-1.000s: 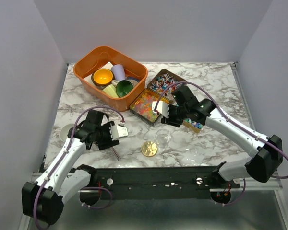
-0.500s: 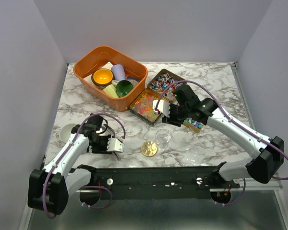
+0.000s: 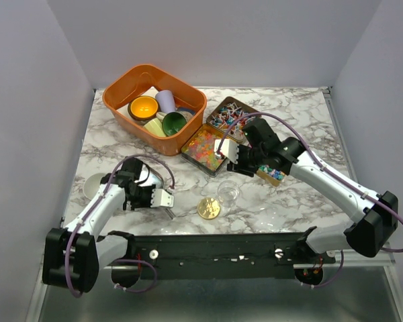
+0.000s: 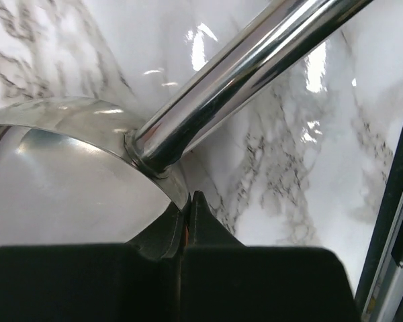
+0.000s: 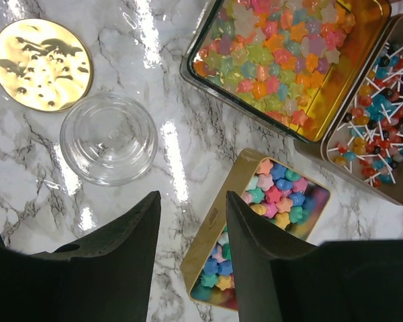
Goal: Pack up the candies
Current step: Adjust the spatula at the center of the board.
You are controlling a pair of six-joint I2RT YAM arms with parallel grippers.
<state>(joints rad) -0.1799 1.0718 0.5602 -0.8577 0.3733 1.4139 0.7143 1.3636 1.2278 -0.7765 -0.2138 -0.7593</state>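
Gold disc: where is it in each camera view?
Top external: gold disc near the front edge, centre.
Left wrist: not in it.
Right wrist: gold disc in the upper left corner.
Shared landmark: the clear jar beside it, in both.

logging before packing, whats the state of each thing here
left end effector: shut at rim of scoop
right end effector: open, empty
glass jar: open, empty
gold disc: lying flat
large tin: open, holds candies
small tin: open, holds candies
lollipop tin: open

Robot lab booth: plain white walls (image 3: 221, 40), marble-print tabletop (image 3: 302, 111), black mounting rail (image 3: 208, 255) at near edge.
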